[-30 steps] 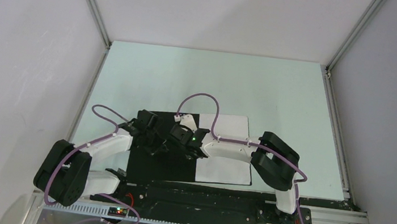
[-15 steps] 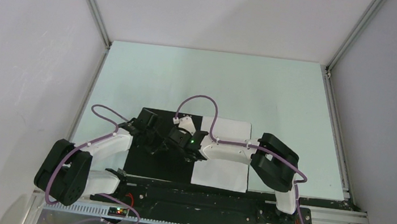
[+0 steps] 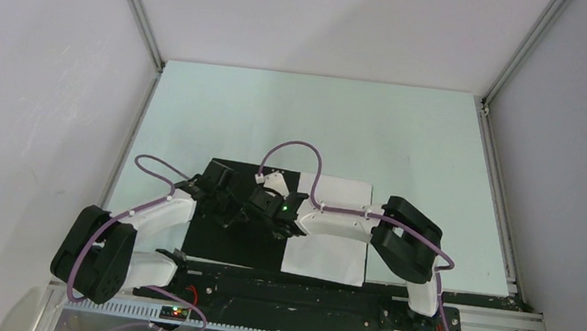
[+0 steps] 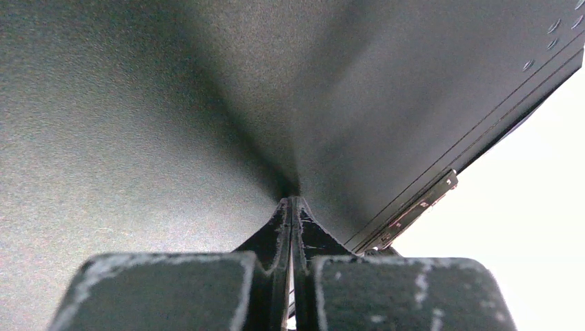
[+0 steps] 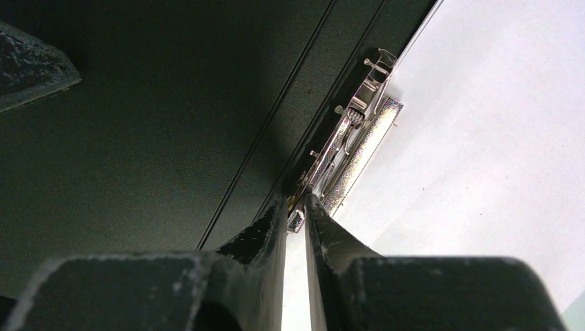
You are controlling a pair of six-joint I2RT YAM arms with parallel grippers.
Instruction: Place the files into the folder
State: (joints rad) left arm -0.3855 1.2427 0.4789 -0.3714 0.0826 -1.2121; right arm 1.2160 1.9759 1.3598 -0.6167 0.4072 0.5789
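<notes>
Top external: green table (image 3: 320, 127), white walls (image 3: 325, 17), L claw (image 4: 290, 201) pressed together (R claw (image 5: 295, 200) parted).

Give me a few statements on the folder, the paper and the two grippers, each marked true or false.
1. The folder lies open with its black inside facing up. True.
2. The white paper lies on the folder's left half. False: in the top view it lies on the right half, beside the bare black half.
3. The left gripper is shut. True.
4. The right gripper is over bare table, away from the folder. False: its tips are at the metal clip along the folder's spine.
</notes>
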